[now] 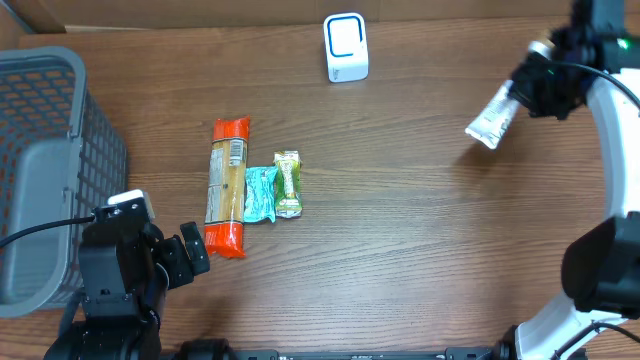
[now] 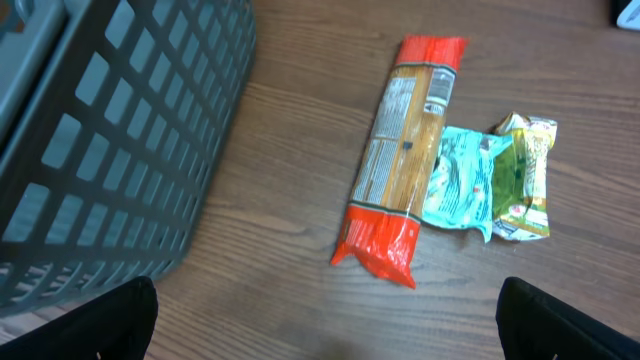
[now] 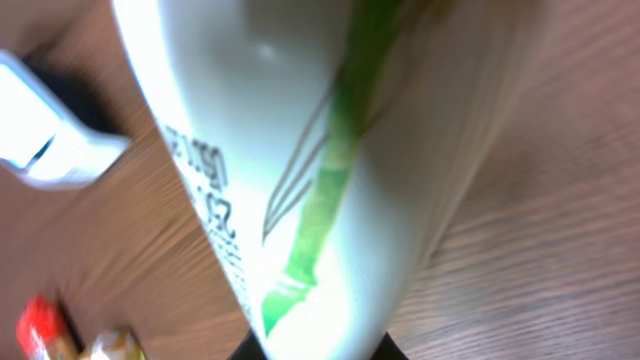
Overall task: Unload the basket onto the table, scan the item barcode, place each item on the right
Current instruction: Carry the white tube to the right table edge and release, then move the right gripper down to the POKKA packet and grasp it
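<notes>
The tabletop [image 1: 420, 250] is dark brown wood with grain running from 9 to 3 o'clock. Its far edge shows along most of the top, with a strip of something tan beyond it. A grey mesh basket [image 1: 50, 120] fills the 9 o'clock edge, its wall standing high beside the left arm. A small white scanner [image 1: 346, 47] stands at 12 o'clock, close to the far edge. Left of centre, three packets lie side by side and touching: a long pasta packet [image 1: 228, 186] with orange ends, a teal packet [image 1: 261, 193], and a green one [image 1: 288, 184] on the 3 o'clock side. The left pincer [image 2: 330, 335] sits at 7 o'clock with its fingers spread wide and nothing between them, near the pasta packet's near end. The right pincer [image 1: 530, 85], at 2 o'clock, is clamped tight on one end of a white tube [image 1: 492, 117] with a green stalk printed on it. The tube slants, its free end toward 8 o'clock, well apart from the scanner. Bare wood runs between scanner and tube, and from the centre out to 3 and 5 o'clock.
</notes>
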You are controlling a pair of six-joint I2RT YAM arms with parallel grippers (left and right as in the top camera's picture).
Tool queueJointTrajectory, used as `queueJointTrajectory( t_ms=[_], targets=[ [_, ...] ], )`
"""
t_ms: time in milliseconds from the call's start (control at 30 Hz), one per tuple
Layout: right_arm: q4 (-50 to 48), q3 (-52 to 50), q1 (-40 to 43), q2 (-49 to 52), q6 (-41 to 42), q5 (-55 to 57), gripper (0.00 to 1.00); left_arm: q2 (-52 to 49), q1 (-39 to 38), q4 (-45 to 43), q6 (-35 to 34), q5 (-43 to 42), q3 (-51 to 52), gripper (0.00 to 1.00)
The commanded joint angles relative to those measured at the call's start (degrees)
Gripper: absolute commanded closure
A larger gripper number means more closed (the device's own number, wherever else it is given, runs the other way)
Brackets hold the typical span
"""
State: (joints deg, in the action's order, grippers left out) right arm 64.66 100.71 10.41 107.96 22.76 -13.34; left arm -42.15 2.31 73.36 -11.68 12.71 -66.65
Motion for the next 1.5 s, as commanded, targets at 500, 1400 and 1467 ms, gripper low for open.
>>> queueJointTrajectory(
  t_ms=[500,1400,1467],
  targets=[
    [-14.5,-22.6,14.2,-1.1,4.7,-2.1,0.19,0.2,0.3,-0.1,-0.6,0.9,0.2,0.0],
    [-13.7,-6.6,-38.8,7.4,-3.3,-10.7,0.15,0.2,0.3,-0.1,-0.6,0.9,0.2,0.0],
    [-15.3,-6.6,-41.5,9.1,-1.7,-10.8,0.19,0.2,0.3,-0.1,-0.6,0.9,0.2,0.0]
  ],
)
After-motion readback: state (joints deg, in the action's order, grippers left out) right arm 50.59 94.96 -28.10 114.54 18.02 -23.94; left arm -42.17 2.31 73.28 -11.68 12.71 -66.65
